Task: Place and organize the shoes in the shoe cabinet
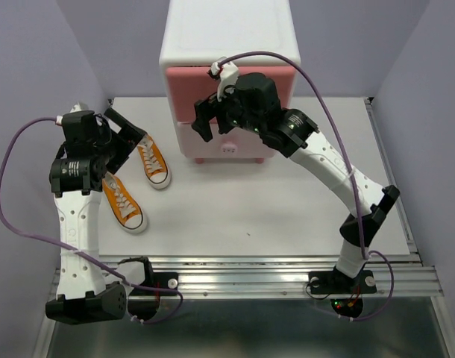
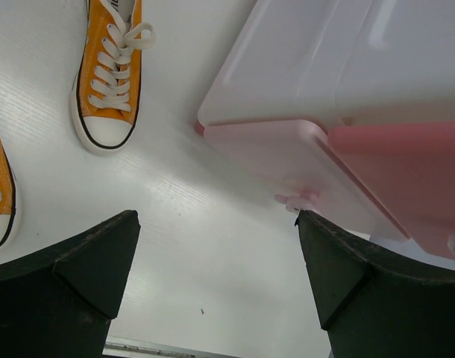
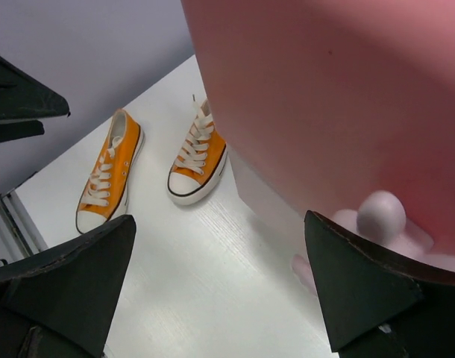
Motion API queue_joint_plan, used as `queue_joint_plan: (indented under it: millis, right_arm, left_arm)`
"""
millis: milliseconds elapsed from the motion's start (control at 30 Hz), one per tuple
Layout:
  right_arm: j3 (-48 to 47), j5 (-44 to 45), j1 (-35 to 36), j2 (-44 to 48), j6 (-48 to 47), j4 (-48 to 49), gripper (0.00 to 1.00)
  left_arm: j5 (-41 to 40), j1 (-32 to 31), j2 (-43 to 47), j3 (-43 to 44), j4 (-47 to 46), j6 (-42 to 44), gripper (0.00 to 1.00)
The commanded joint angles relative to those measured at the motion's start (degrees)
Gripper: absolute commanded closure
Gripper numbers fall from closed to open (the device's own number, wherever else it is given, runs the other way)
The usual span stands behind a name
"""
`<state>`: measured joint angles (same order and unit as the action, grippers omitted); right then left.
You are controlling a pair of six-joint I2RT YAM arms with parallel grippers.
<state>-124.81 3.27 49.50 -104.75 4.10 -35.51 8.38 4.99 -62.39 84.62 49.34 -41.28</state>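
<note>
Drawer-opening stage, by judgement. Right gripper (image 3: 220, 283) spread wide before the shoe cabinet (image 1: 227, 45), white knob (image 3: 380, 212) off-centre over one fingertip, not clamped. Next: centring on the knob, closing, pulling straight back. Left gripper (image 2: 216, 276) likewise apart, empty; orange shoes (image 2: 108, 74) ahead-left, cabinet corner ahead-right, bare table (image 2: 212, 224) between.

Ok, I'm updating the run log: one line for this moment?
left hand: open, empty | right hand: open, at shoe cabinet front | orange shoes: on table
</note>
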Motion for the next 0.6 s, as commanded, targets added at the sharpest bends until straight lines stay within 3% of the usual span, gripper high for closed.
queue_joint_plan:
  millis: [0, 167, 300, 400, 433, 567]
  right_arm:
    - [6.1, -9.4, -1.1, 10.3, -2.5, 10.0, 0.0]
    - [8.9, -14.3, -1.1, 15.3, 1.7, 7.9, 0.0]
    - [17.7, -9.4, -0.4, 20.3, 4.8, 5.4, 0.0]
    - [25.6, -1.0, -0.4, 25.5, 8.3, 5.7, 0.0]
    - [29.2, 0.2, -0.4, 27.7, 9.4, 5.8, 0.0]
    - [35.1, 1.4, -0.4, 29.3, 12.8, 3.0, 0.0]
  left_arm:
    - [1.4, 0.3, 2.3, -0.9, -1.9, 1.8, 0.01]
    - [6.0, 0.3, 2.4, 0.1, -3.8, 4.1, 0.01]
    - [9.5, -0.6, 1.0, 3.5, -5.8, 5.2, 0.01]
    - [10.3, -6.6, -1.4, 7.4, -9.7, 4.2, 0.01]
    - [9.3, -11.6, -3.8, 10.4, -10.1, 4.1, 0.01]
    - [6.9, -19.8, -10.6, 16.5, -13.5, 3.1, 0.01]
